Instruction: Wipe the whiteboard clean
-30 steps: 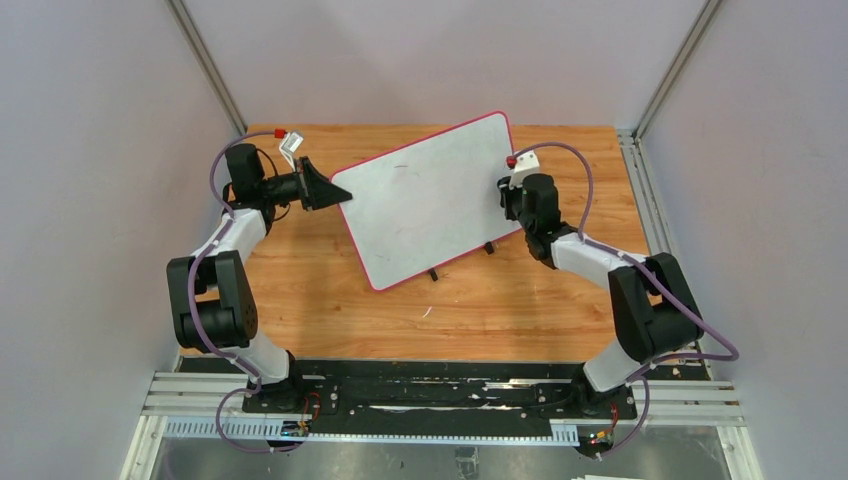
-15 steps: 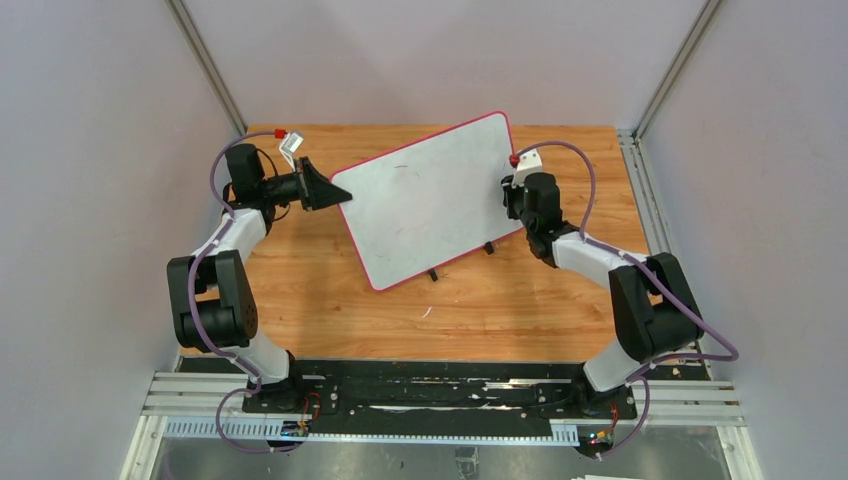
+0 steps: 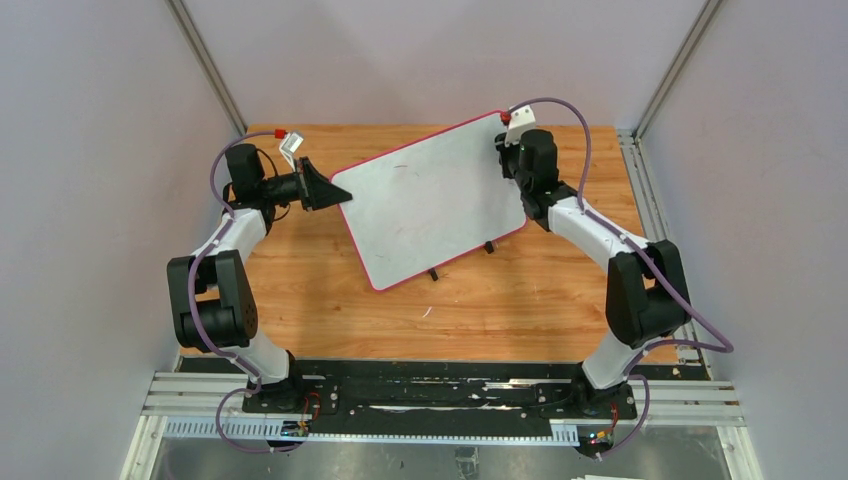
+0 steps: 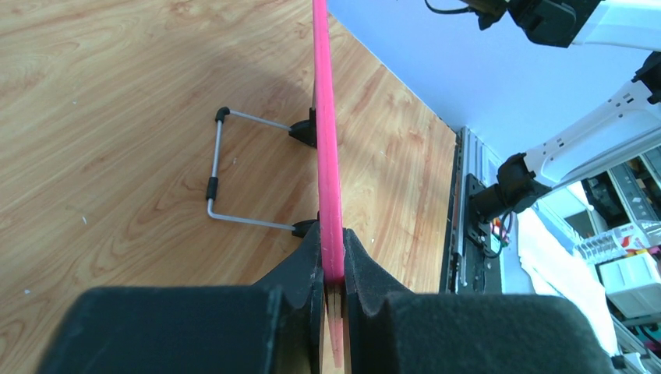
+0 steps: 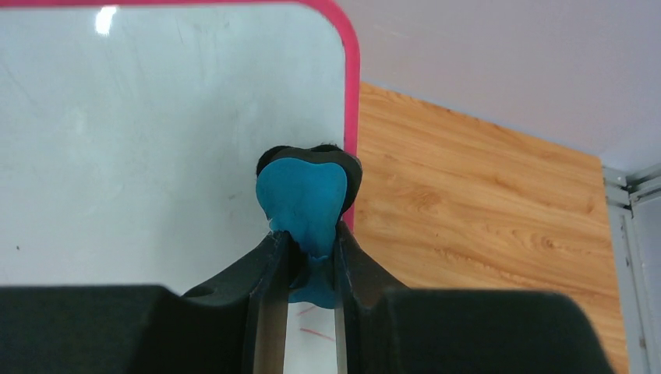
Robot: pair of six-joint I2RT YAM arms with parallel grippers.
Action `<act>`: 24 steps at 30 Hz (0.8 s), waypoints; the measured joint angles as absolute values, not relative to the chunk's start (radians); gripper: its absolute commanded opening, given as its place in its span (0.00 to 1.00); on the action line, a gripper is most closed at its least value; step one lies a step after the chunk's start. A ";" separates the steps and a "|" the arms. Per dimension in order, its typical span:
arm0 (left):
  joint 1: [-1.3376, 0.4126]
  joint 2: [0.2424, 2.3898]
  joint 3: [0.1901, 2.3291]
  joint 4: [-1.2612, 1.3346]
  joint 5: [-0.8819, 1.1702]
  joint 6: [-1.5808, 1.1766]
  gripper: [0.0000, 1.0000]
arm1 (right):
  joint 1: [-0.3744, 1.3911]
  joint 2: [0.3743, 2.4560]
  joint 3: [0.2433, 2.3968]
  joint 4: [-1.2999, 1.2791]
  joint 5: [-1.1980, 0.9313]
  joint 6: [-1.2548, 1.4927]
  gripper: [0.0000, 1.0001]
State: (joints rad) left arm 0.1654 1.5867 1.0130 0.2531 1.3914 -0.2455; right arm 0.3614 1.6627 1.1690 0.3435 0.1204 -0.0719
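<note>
Top external, whiteboard (image 3: 430,200) long axis diagonal, left jaws clamping its rim, right jaws gripping blue eraser (image 5: 304,204)

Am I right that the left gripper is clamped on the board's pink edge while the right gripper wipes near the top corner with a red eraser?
Almost. The eraser is blue, not red, as the right wrist view shows. The rest holds: the left gripper is clamped on the pink edge of the whiteboard, and the right gripper holds the eraser against it near the top corner.
</note>
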 measured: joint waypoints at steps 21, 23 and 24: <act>0.165 1.587 1.013 0.256 1.392 -0.248 0.00 | 0.325 1.609 0.970 0.396 0.108 -0.059 0.01; 0.165 1.587 1.013 0.257 1.393 -0.247 0.00 | 0.325 1.595 0.930 0.408 0.110 -0.049 0.01; 0.165 1.587 1.013 0.258 1.393 -0.247 0.00 | 0.325 1.590 0.913 0.413 0.113 -0.044 0.01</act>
